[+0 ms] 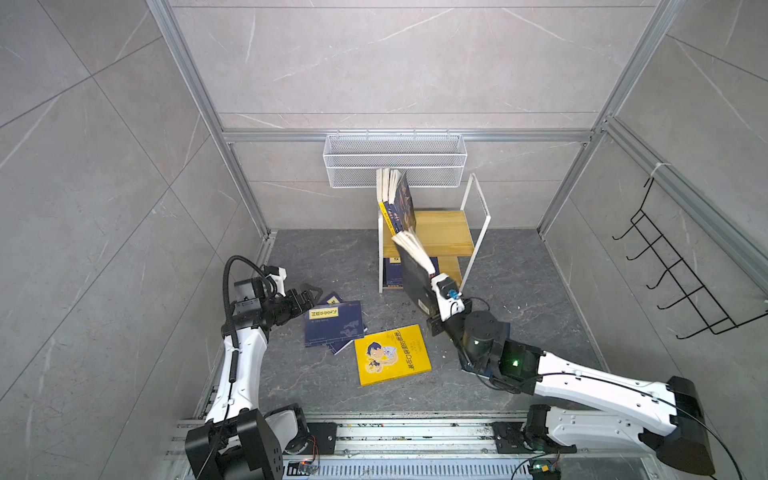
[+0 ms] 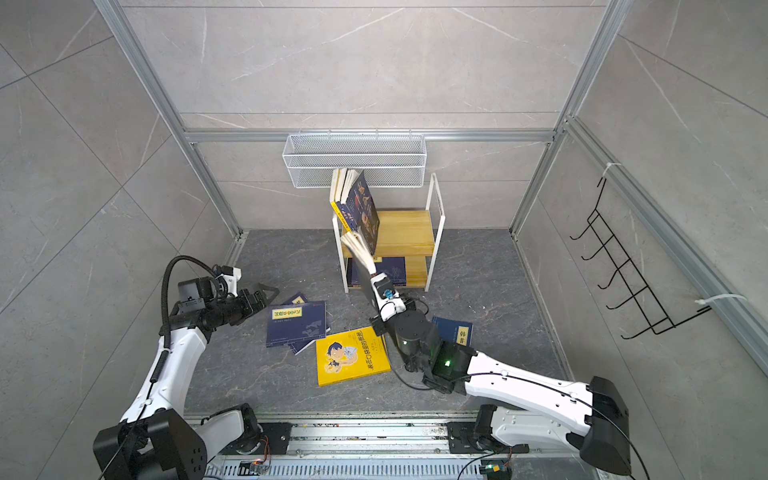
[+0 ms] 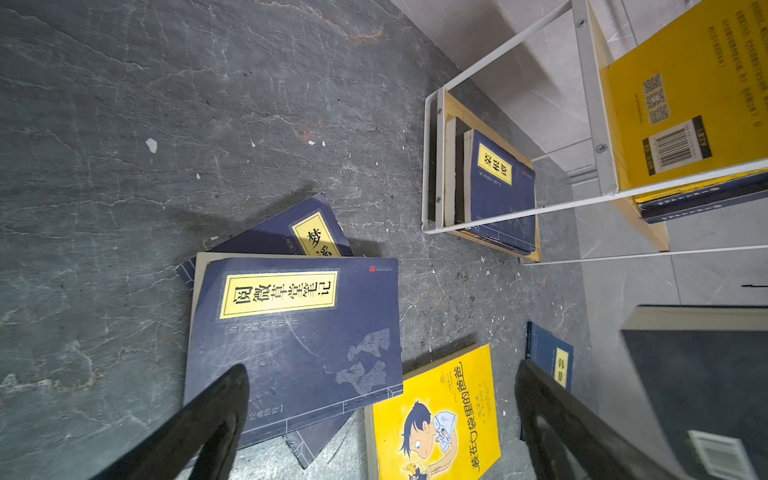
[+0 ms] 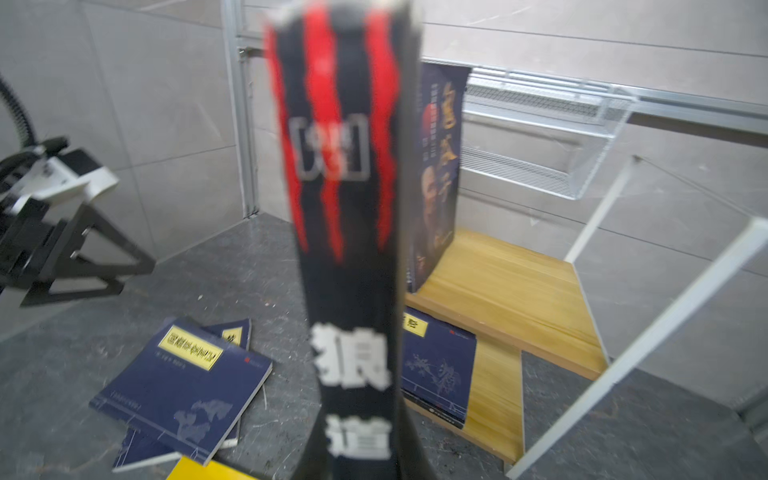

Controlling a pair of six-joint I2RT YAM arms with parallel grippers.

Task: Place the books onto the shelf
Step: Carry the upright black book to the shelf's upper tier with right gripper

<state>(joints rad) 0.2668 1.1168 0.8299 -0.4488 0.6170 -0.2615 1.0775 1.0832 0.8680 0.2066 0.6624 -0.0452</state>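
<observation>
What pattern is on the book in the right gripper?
Black book, red streaks, white characters; best in right wrist view.

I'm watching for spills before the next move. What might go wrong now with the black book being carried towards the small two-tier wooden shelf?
1. The right gripper is shut on the black red-streaked paperback near one end, and its pages fan out; it may sag or slip.
2. The dark paperbacks on the top board of the white-framed wooden shelf stand on edge with nothing bracing their open side; a nudge from the incoming book could topple them.
</observation>
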